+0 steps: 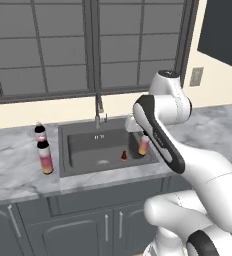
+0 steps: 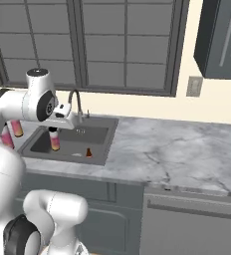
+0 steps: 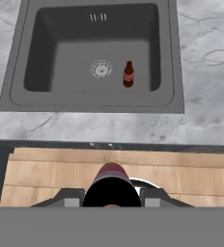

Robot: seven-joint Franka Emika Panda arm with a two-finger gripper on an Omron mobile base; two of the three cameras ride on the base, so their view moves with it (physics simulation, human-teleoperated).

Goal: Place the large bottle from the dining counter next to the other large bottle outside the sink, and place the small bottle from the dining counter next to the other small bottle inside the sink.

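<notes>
The held bottle (image 3: pixel 111 181) sits upright between the jaws of the gripper (image 3: pixel 112 198), which are clamped on its body just below the dark cap. In the hand view it hangs over the floor in front of the counter, short of the sink. Gripped from above and kept vertical like this, it can probably go over and down into the basin without tipping.

The small brown bottle (image 1: pixel 124 156) stands on the basin floor at about 12 o'clock from the held bottle, well beyond it. In the hand view it is at 12 o'clock, beside the drain (image 3: pixel 101 69). It appears to mark the spot for the partner bottle.

Two large bottles (image 1: pixel 45 157) stand together on the counter (image 1: pixel 18 175) at 9 o'clock of the sink, so I judge the outside pair is already made.

That makes four bottles: one held, one small in the basin and two large outside. There is one sink and one faucet (image 1: pixel 98 107) at its 12 o'clock edge.
</notes>
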